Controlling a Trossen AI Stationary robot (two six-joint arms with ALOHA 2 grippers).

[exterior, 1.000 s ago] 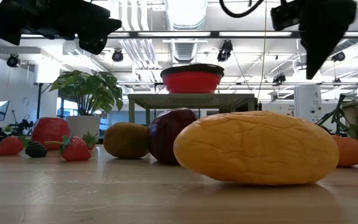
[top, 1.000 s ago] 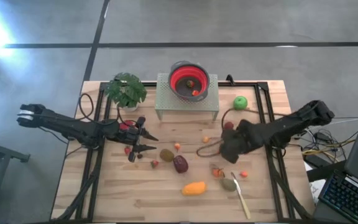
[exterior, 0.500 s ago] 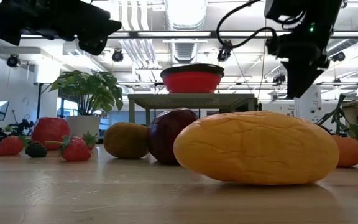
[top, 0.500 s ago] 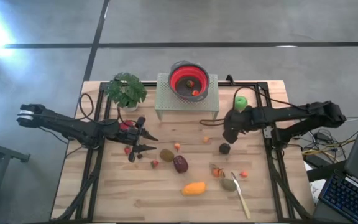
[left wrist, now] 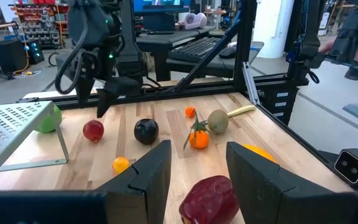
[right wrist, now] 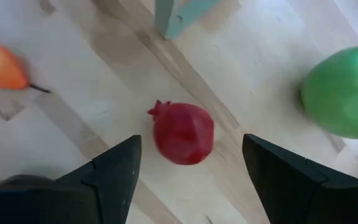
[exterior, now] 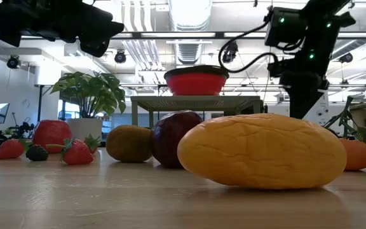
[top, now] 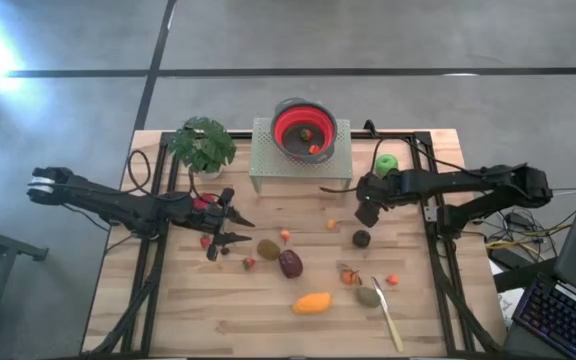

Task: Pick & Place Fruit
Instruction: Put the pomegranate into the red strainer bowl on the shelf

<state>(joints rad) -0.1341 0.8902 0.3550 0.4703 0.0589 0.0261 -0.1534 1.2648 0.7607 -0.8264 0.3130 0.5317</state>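
A small red fruit lies on the wood table right of the stand's leg, with the green apple just beyond it. My right gripper hangs above the red fruit, pointing steeply down and open, one finger on either side without touching. A dark round fruit lies nearer the front. My left gripper stands open and level at the table's left, with nothing between its fingers. A maroon fruit lies just ahead of it. An orange oval rests near the front edge.
A red bowl holding small fruit sits on a perforated stand at the far middle, with a potted plant to its left. A brown oval, small berries, a leafy tangerine and a pale utensil lie scattered on the table.
My right gripper has swung from over the dark round fruit toward the table's far edge and has sunk, and now stands above the small red fruit. The dark fruit, hidden under the arm a second ago, lies bare on the table.
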